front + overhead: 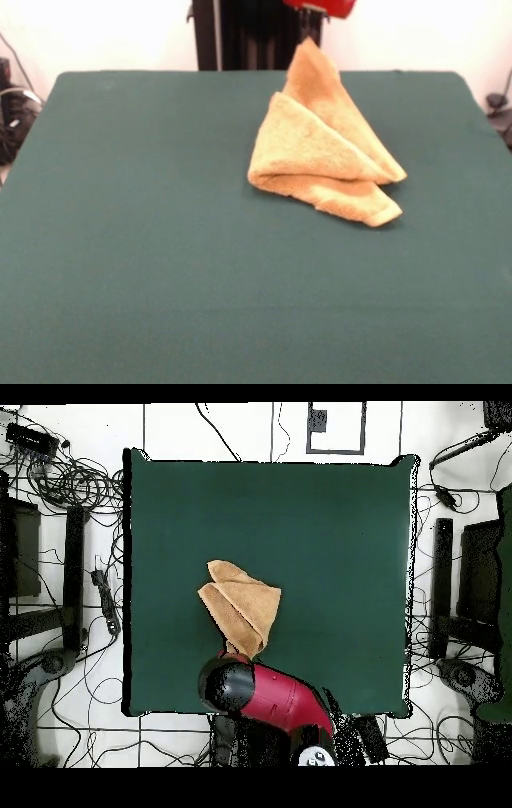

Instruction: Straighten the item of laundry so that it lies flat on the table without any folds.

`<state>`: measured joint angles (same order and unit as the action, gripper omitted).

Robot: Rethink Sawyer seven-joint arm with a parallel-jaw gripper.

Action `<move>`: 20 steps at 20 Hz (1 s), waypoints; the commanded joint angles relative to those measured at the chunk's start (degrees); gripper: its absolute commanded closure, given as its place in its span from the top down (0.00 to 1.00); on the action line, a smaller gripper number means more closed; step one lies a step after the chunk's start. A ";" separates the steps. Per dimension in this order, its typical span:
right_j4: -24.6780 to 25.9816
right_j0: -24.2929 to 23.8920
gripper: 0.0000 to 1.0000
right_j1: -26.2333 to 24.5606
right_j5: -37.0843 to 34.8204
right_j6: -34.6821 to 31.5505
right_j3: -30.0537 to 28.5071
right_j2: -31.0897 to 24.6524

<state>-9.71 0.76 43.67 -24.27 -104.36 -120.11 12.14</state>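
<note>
The golden-tan towel [320, 152] rises as a tent right of centre in the front view, its peak drawn up toward the red arm [275, 696] at the top edge, its folded lower layers resting on the green tabletop [144, 256]. The jaws are clamped on the towel's peak.

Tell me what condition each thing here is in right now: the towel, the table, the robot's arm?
towel: folded over itself, one corner pulled up into a peak toward the arm, lower layers resting on the table.
table: green top, carrying only the towel.
arm: reaching over the table's edge, right above the towel's raised corner.
gripper: under the arm; shut on the towel's raised corner.
</note>
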 commanded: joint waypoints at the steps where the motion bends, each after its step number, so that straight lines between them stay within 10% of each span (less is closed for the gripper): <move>1: 1.77 -0.66 0.00 2.72 -6.46 -5.94 3.80 -0.87; 20: 10.83 -6.31 0.00 5.28 -31.37 3.24 22.35 -2.93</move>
<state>-1.86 -2.56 49.66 -43.54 -104.36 -108.40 14.33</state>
